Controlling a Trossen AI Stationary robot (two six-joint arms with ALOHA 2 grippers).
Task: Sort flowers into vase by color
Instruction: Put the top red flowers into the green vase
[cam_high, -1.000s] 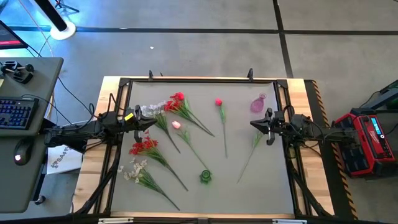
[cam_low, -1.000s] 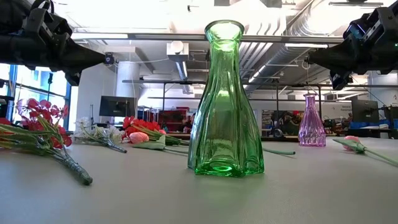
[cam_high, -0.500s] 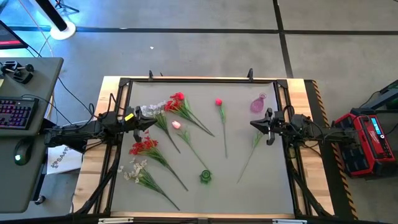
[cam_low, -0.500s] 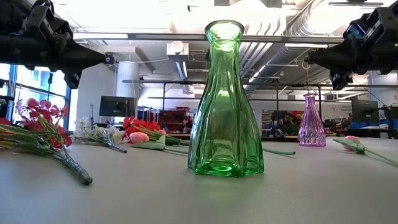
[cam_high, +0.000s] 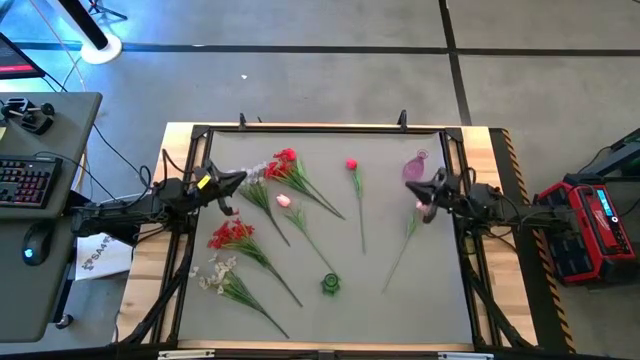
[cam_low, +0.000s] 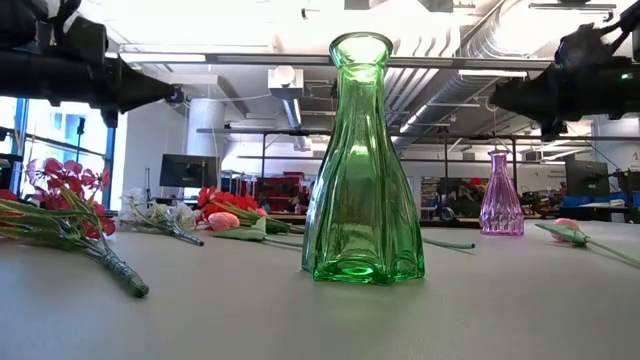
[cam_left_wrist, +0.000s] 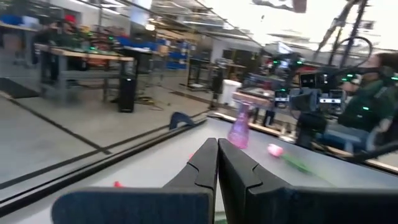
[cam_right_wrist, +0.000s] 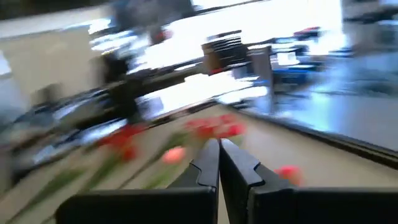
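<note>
Flowers lie flat on the grey mat. In the high view these are a red cluster (cam_high: 286, 160), a red bud (cam_high: 351, 164), a pink bud (cam_high: 283, 200), a second red cluster (cam_high: 231, 235), a white spray (cam_high: 214, 272) and another white spray (cam_high: 246, 176) at the left. One long green stem (cam_high: 400, 250) lies at the right. A green vase (cam_high: 330, 284) stands near the near edge and a pink vase (cam_high: 415, 166) at the far right. My left gripper (cam_high: 243, 177) (cam_left_wrist: 217, 146) hovers shut above the far white spray. My right gripper (cam_high: 415, 192) (cam_right_wrist: 219, 144) hovers shut beside the pink vase.
A black frame (cam_high: 320, 128) borders the mat on a wooden table. The green vase (cam_low: 361, 160) stands tall at the centre of the low view, with the pink vase (cam_low: 500, 196) behind it to the right. Bare mat lies between the green vase and the right-hand stem.
Both arms have swung their grippers a little toward the table's far edge, each now pointing slantwise inward and toward the far side. Both stay shut. The flowers and vases have not moved.
</note>
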